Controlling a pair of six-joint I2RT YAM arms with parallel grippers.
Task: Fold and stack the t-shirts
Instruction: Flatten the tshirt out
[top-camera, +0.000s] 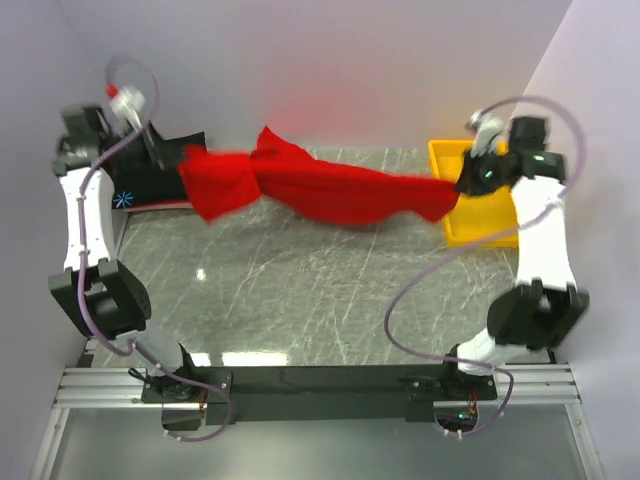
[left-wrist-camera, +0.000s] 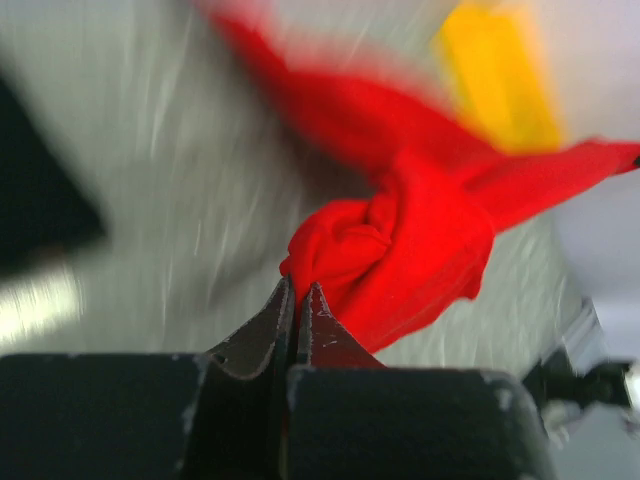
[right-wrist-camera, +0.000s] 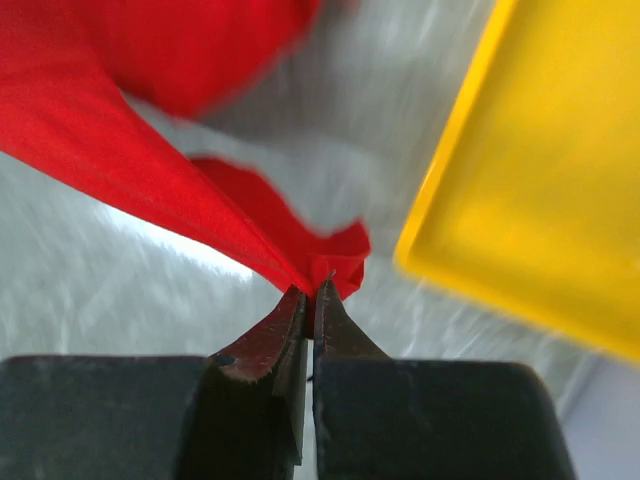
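Left end effector (left-wrist-camera: 298, 290) and right end effector (right-wrist-camera: 312, 290) each clamp the twisted red t-shirt (top-camera: 320, 190) stretched between them; untwisting and laying it flat should follow.

You have a grey marbled table (top-camera: 300, 300) carrying a yellow tray (top-camera: 485, 228) at the upper right of the frame and a black t-shirt (top-camera: 155, 183) lying at the upper left
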